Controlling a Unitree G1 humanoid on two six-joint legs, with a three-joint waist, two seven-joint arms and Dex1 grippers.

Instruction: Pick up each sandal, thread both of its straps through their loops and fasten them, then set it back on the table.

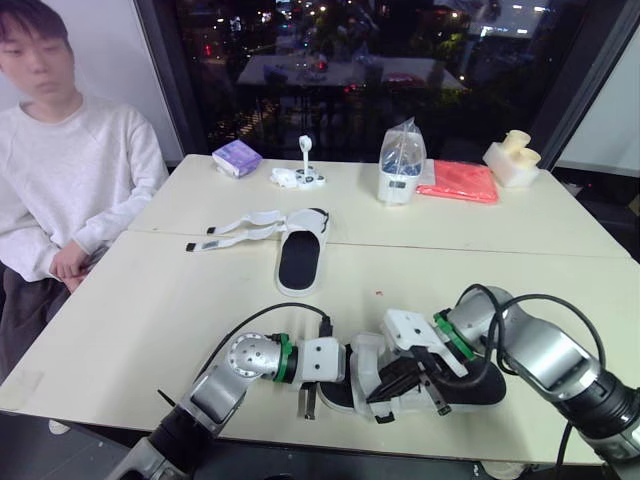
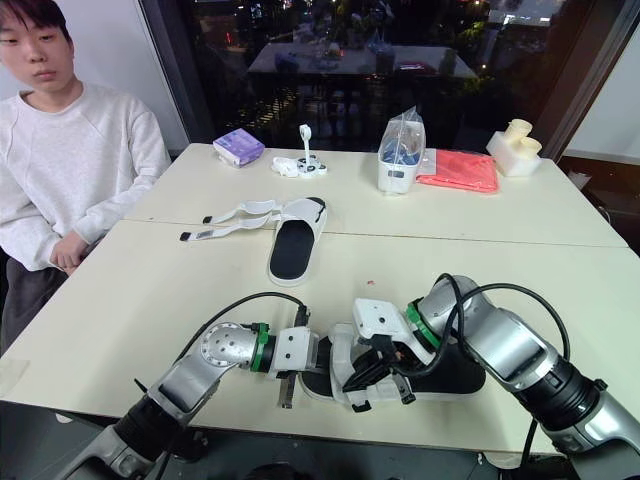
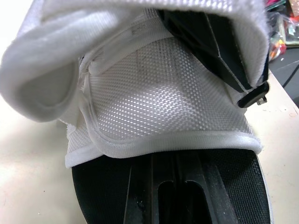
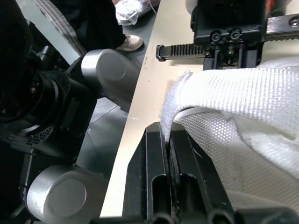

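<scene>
Strap-threading on the near sandal (image 1: 470, 388), at the bench (image 1: 150, 320) near edge: right tool (image 4: 168, 135) pinches its white strap (image 4: 233, 88); left tool (image 3: 175, 182) perhaps steadies the toe, grip I cannot tell. Next, guide strap into loop

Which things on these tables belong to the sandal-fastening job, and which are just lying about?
Job: black-soled white-strapped sandal at the near edge; matching sandal with loose straps mid-table.
Lying about: purple packet; small white gadget; white appliance with a clear bag; red cloth; cream foam block.
</scene>
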